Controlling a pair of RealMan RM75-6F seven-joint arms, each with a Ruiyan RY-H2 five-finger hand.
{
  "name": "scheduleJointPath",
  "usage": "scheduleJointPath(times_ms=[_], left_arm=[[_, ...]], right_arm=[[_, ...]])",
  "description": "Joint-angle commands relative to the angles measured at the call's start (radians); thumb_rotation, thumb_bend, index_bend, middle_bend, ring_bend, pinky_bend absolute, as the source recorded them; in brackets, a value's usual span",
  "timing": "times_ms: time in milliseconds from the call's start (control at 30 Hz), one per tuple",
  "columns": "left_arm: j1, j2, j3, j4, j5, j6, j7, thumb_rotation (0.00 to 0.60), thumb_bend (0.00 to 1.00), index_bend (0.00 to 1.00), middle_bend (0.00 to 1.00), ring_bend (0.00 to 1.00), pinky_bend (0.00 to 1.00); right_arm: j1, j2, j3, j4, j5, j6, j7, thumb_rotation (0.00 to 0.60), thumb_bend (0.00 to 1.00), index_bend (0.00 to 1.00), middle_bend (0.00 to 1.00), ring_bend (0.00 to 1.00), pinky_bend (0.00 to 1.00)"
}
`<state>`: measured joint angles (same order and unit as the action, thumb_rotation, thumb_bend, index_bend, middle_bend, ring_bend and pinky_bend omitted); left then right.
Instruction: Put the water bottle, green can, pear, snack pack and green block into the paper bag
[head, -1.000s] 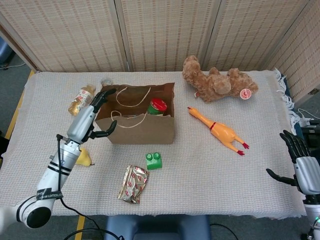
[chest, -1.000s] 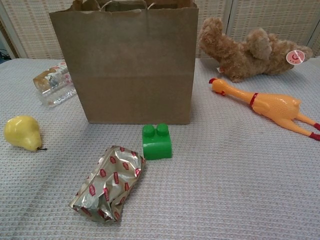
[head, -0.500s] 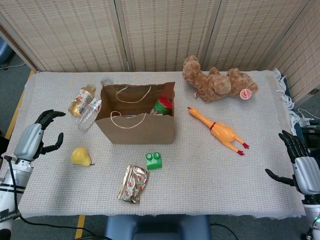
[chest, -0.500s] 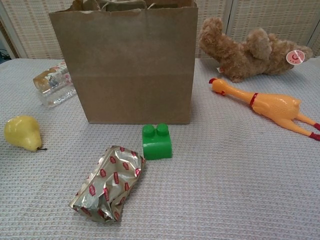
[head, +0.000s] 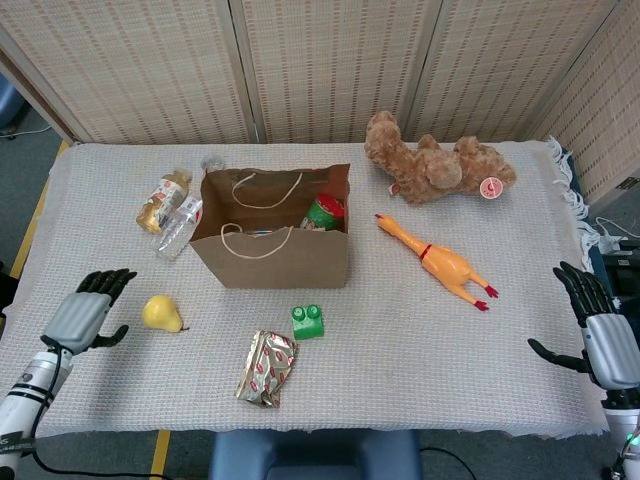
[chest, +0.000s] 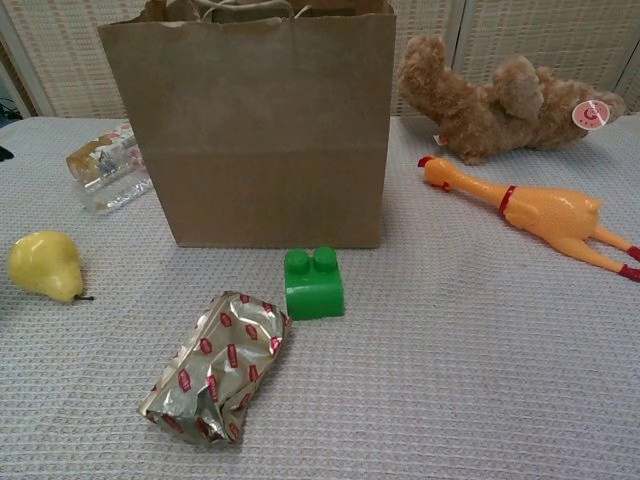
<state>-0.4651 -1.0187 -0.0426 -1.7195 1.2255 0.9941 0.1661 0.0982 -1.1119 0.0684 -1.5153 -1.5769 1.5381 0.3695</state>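
The brown paper bag (head: 272, 255) (chest: 262, 130) stands upright on the table, and the green can (head: 323, 212) lies inside it at the right. The clear water bottle (head: 172, 213) (chest: 106, 165) lies just left of the bag. A yellow pear (head: 162, 313) (chest: 42, 266) rests further forward on the left. The green block (head: 308, 320) (chest: 313, 283) sits in front of the bag, with the foil snack pack (head: 267, 368) (chest: 216, 365) nearer the front edge. My left hand (head: 86, 319) hovers open just left of the pear. My right hand (head: 600, 330) is open at the table's right edge.
A brown teddy bear (head: 435, 160) (chest: 500, 95) lies at the back right, and an orange rubber chicken (head: 438, 262) (chest: 540, 212) lies in front of it. The table (head: 420, 340) has a woven cloth over it. Wicker screens stand behind.
My left hand has drawn back from beside the bag and come down to the left of the pear. The water bottle shows again beside the bag. The right hand has barely shifted.
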Motion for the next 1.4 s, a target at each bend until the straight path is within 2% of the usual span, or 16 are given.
scheduleJointPath(times_ms=[33,333,600,833,1000,1100,1167,1233,1300,1400], left_arm=[[-0.021,-0.038,0.032,0.035,-0.004,-0.034,0.081,0.6,0.35,0.0,0.0,0.0,0.02],[-0.052,-0.117,0.048,0.087,-0.025,-0.08,0.172,0.6,0.35,0.0,0.0,0.0,0.02],[-0.1,-0.194,0.029,0.156,-0.051,-0.123,0.21,0.6,0.35,0.0,0.0,0.0,0.02],[-0.135,-0.241,0.035,0.217,-0.107,-0.172,0.264,0.6,0.35,0.0,0.0,0.0,0.02],[-0.147,-0.261,0.043,0.256,-0.141,-0.189,0.297,0.6,0.37,0.01,0.0,0.0,0.06],[-0.147,-0.264,0.044,0.269,-0.15,-0.182,0.3,0.6,0.43,0.21,0.09,0.05,0.27],[-0.143,-0.259,0.047,0.264,-0.136,-0.17,0.293,0.6,0.48,0.39,0.25,0.2,0.46],[-0.135,-0.252,0.051,0.254,-0.115,-0.154,0.275,0.6,0.54,0.55,0.48,0.43,0.64],[-0.125,-0.245,0.056,0.249,-0.09,-0.132,0.261,0.6,0.58,0.62,0.6,0.55,0.74],[-0.106,-0.231,0.056,0.236,-0.062,-0.093,0.23,0.6,0.6,0.68,0.67,0.61,0.78]], right_arm=[[0.001,0.001,0.0,-0.002,0.002,-0.003,-0.001,0.6,0.06,0.0,0.0,0.0,0.0],[0.003,0.008,-0.004,-0.008,0.004,-0.014,0.0,0.6,0.06,0.0,0.0,0.0,0.0],[0.006,0.014,-0.008,-0.016,0.006,-0.028,-0.005,0.6,0.06,0.0,0.0,0.0,0.0],[0.007,0.016,-0.009,-0.018,0.009,-0.033,-0.001,0.6,0.06,0.0,0.0,0.0,0.0],[0.007,0.017,-0.009,-0.018,0.009,-0.034,0.001,0.6,0.06,0.0,0.0,0.0,0.0],[0.008,0.018,-0.009,-0.02,0.011,-0.036,0.001,0.6,0.06,0.0,0.0,0.0,0.0],[0.008,0.018,-0.009,-0.02,0.012,-0.036,-0.001,0.6,0.06,0.0,0.0,0.0,0.0],[0.007,0.018,-0.009,-0.021,0.011,-0.035,-0.002,0.6,0.06,0.0,0.0,0.0,0.0],[0.007,0.017,-0.009,-0.02,0.011,-0.034,-0.002,0.6,0.06,0.0,0.0,0.0,0.0],[0.006,0.016,-0.008,-0.019,0.009,-0.03,-0.001,0.6,0.06,0.0,0.0,0.0,0.0]])
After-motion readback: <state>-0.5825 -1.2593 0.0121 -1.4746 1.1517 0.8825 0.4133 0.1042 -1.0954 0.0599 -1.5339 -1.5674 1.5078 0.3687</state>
